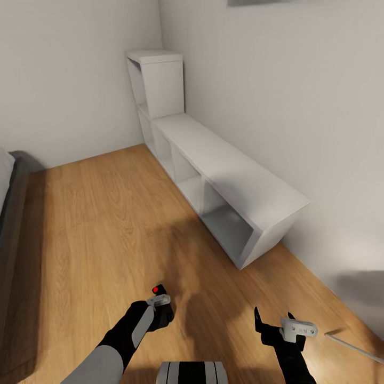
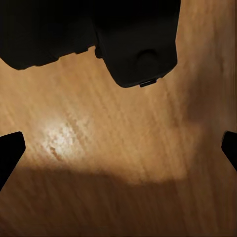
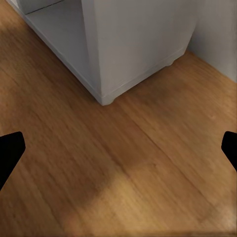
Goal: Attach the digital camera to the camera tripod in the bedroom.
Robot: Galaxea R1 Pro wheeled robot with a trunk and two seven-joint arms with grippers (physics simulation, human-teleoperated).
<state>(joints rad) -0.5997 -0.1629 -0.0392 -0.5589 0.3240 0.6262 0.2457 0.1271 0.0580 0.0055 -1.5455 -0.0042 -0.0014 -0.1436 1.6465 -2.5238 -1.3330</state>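
Note:
The digital camera (image 1: 158, 292), black with a red button on top, is held well above the wood floor by my left gripper (image 1: 160, 308). Seen from the left wrist, the camera's dark body (image 2: 133, 44) hangs close to the lens, well above the floor, and the fingertips (image 2: 10, 150) stand wide around it. My right gripper (image 1: 273, 321) is open and empty over bare floor, its fingertips (image 3: 10, 148) far apart. A thin silver rod (image 1: 354, 349), apparently a leg of the camera tripod, pokes in at the lower right, beside the right gripper. The tripod's head is out of view.
Low white cube shelving (image 1: 224, 181) runs along the right wall to a taller unit (image 1: 157, 80) in the corner; its near end (image 3: 138, 44) is ahead of the right gripper. A grey bed frame (image 1: 13, 213) edges the left. Light wood floor (image 1: 106, 224) lies between.

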